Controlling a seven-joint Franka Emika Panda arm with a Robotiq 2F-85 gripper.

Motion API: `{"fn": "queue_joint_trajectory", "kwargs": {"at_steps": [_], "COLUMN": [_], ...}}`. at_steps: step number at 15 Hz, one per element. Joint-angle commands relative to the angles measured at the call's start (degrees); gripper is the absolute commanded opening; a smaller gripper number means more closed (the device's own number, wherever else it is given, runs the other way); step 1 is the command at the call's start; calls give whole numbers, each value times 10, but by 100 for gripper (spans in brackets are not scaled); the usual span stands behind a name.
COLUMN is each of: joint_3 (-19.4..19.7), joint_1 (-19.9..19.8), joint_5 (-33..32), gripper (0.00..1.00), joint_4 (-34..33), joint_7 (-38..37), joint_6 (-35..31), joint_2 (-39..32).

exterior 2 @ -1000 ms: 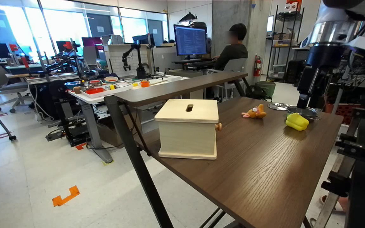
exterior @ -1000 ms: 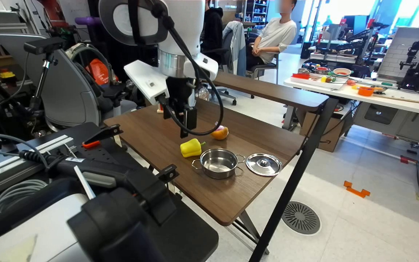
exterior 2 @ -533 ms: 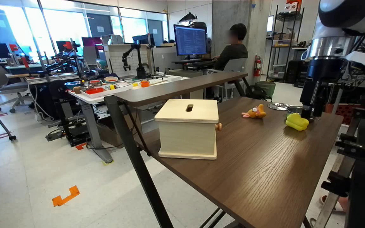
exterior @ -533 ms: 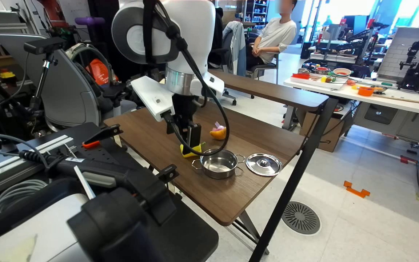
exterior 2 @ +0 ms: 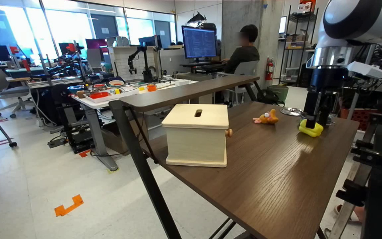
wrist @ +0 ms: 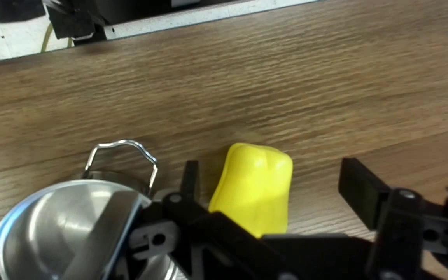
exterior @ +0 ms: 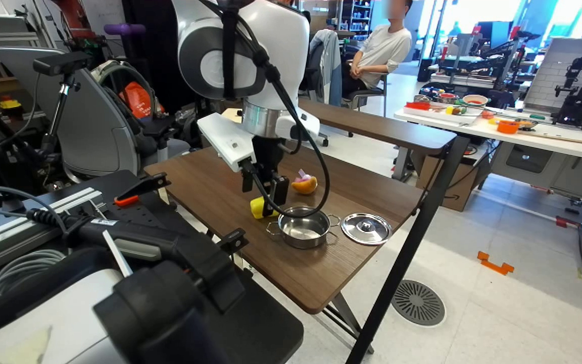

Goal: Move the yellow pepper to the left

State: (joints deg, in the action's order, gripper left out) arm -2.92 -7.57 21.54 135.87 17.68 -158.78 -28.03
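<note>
The yellow pepper (exterior: 257, 208) lies on the brown table beside a steel pot; it shows in both exterior views (exterior 2: 311, 133). My gripper (exterior: 264, 196) is low over it, pointing down. In the wrist view my gripper (wrist: 270, 171) is open, with the pepper (wrist: 259, 182) between its two fingers. The pepper is nearer the left finger (wrist: 190, 179), with a wide gap to the right finger (wrist: 360, 190). The pepper's lower end is hidden behind the gripper body. In an exterior view one finger (exterior 2: 310, 123) overlaps the pepper's top; I cannot tell whether it touches.
The steel pot (exterior: 305, 241) stands close beside the pepper, its wire handle (wrist: 125, 143) near the left finger. A pot lid (exterior: 367, 230) lies beyond it. An orange toy (exterior 2: 266, 118) and a wooden box (exterior 2: 196, 142) stand on the table. A raised shelf (exterior: 372, 123) runs along one side.
My gripper has come down to the pepper's height, then shifted slightly sideways over it, toward the pot in an exterior view. The pepper has not visibly moved.
</note>
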Motion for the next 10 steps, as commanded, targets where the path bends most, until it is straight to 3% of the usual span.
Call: {"fn": "queue_joint_trajectory", "kwargs": {"at_steps": [1, 6, 10], "joint_3": [-16, 5, 11], "joint_1": [-10, 2, 6], "joint_5": [-31, -85, -138], "gripper": [58, 20, 18], "joint_4": [-16, -23, -17], "joint_7": [-20, -38, -31], "joint_6": [-11, -8, 27], "joint_2": [-15, -18, 10]}}
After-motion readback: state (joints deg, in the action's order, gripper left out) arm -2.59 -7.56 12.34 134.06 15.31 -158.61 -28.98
